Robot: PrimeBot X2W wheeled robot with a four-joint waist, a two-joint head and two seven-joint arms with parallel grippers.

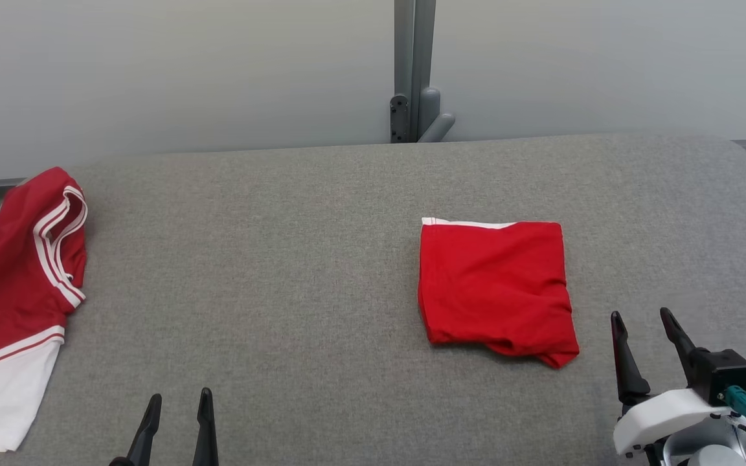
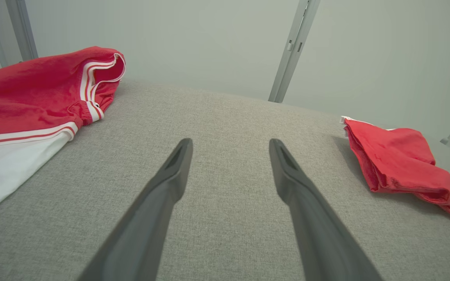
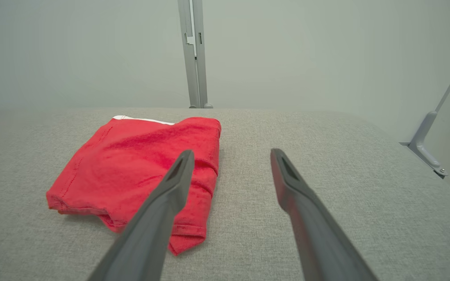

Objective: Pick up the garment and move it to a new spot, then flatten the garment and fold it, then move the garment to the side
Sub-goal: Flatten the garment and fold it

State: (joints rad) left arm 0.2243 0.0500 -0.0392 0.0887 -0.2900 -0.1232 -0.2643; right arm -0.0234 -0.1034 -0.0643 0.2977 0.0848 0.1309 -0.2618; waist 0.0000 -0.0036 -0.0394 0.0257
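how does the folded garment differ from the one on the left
The folded garment is a compact red square; the left garment lies unfolded. The left garment has white stripes and a white panel; the folded garment shows only a thin white edge. Both are mainly red.

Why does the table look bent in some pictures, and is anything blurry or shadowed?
Head view: soft even light; the folded garment throws a thin shadow along its near edge. Left wrist view: the wide lens bows the table and stretches the fingers. Right wrist view: same bowing, fingers slightly soft.
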